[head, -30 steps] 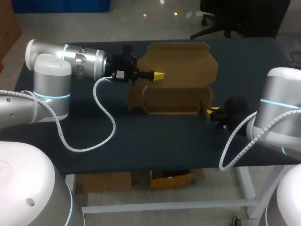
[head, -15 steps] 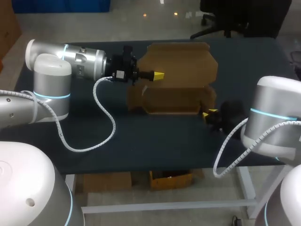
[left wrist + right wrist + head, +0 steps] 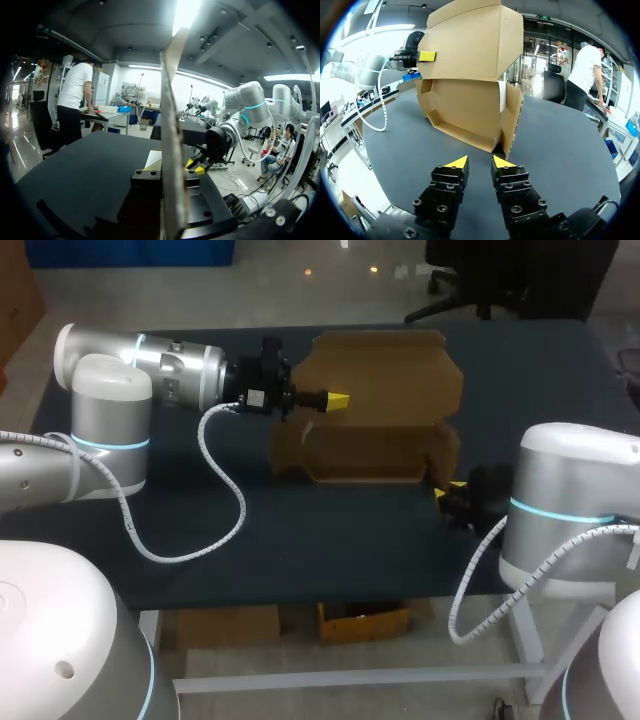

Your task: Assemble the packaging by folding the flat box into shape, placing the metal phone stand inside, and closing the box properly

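Observation:
The brown cardboard box [image 3: 370, 452] stands on the dark table with its lid [image 3: 385, 375] raised upright behind it. My left gripper [image 3: 338, 400] is shut on the lid's left edge. In the left wrist view the lid's edge [image 3: 169, 110] runs up between that gripper's [image 3: 166, 177] fingers. My right gripper [image 3: 450, 488] is open, just off the box's right front corner, touching nothing. In the right wrist view its gripper [image 3: 479, 162] is just short of the box [image 3: 465, 110] and its side flap [image 3: 512, 120]. No metal phone stand shows in any view.
The dark table [image 3: 300, 540] has bare surface in front of the box and to its left. My left arm's white cable [image 3: 225, 490] loops over the table's left part. My right arm's elbow [image 3: 565, 495] stands over the table's right front edge.
My right gripper has opened wider and drawn slightly back from the box's right flap, while that arm's elbow swung left. The left arm and the lid have not moved.

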Motion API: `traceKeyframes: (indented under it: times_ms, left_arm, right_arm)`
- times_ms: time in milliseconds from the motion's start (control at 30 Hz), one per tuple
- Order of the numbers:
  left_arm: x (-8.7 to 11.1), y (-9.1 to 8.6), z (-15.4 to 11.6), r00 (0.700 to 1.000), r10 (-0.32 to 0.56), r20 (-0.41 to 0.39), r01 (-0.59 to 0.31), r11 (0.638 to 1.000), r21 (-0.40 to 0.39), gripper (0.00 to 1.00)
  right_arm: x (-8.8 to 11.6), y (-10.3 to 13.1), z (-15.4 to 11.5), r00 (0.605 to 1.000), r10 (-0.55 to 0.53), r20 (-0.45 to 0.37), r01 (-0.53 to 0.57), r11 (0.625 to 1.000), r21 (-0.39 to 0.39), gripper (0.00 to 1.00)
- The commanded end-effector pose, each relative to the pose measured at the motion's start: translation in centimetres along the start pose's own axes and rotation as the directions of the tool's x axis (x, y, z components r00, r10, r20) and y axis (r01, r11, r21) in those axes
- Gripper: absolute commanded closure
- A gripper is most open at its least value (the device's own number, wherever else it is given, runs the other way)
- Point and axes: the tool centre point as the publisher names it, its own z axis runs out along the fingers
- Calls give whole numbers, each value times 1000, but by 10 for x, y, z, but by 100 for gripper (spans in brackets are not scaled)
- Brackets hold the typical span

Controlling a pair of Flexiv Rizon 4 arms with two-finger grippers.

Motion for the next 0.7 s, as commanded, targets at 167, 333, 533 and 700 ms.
traceKeyframes:
  times_ms: [167, 333, 533, 700]
  left_arm:
    - [-1, 2, 0, 1000, 0, -2, 0, 1000, 0, 100]
    - [-1, 2, 0, 1000, 0, -2, 0, 1000, 0, 100]
    - [-1, 2, 0, 1000, 0, -2, 0, 1000, 0, 100]
    - [-1, 2, 0, 1000, 0, -2, 0, 1000, 0, 100]
  right_arm:
    - [-1, -7, -6, 995, 8, 98, -8, 1000, -2, 67]
    - [-11, -9, -4, 995, 5, 95, -5, 1000, 6, 62]
    - [-20, -6, 2, 996, -2, 91, 1, 1000, 6, 58]
    - [-28, -4, 10, 996, -9, 86, 8, 1000, 12, 55]
